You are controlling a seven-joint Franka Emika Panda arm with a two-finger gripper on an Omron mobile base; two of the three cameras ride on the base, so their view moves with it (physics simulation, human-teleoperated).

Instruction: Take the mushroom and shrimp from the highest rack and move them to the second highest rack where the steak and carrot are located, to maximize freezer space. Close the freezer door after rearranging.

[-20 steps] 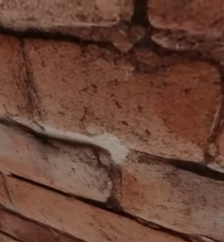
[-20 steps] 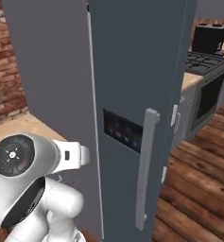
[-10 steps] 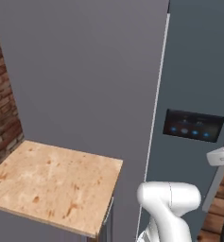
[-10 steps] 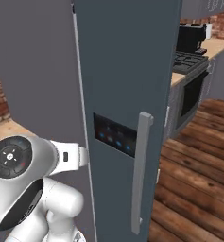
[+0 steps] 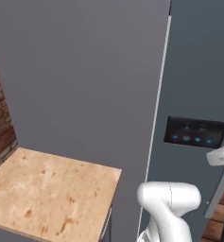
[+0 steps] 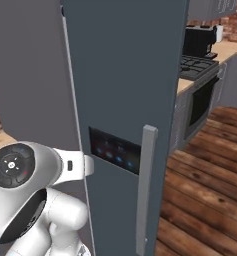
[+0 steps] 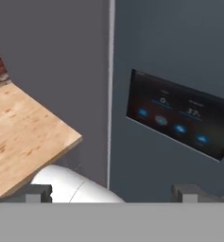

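Largest in my views is the freezer door [image 6: 125,75], a tall slate-grey slab standing shut; the mushroom, shrimp, steak, carrot and their racks lie somewhere behind it, hidden from me. Left of the door rises a plain grey cabinet side [image 5: 80,80], the two meeting along a pale vertical seam. At the foot of that cabinet side, left of the door, sits a light wooden countertop [image 5: 47,194], with a strip of brick wall [image 5: 0,127] at its far left edge. Right of the door I see a plank wood floor [image 6: 210,200] and, farther back, a stove [image 6: 200,85] beside another counter. On the door itself a long pale grey handle [image 6: 146,185] runs vertically, just right of a dark control panel [image 7: 179,116] with small blue lights. Smallest, the gripper [image 7: 111,191] faces the door below that panel; its fingertips [image 7: 38,193] stand wide apart, touching nothing.
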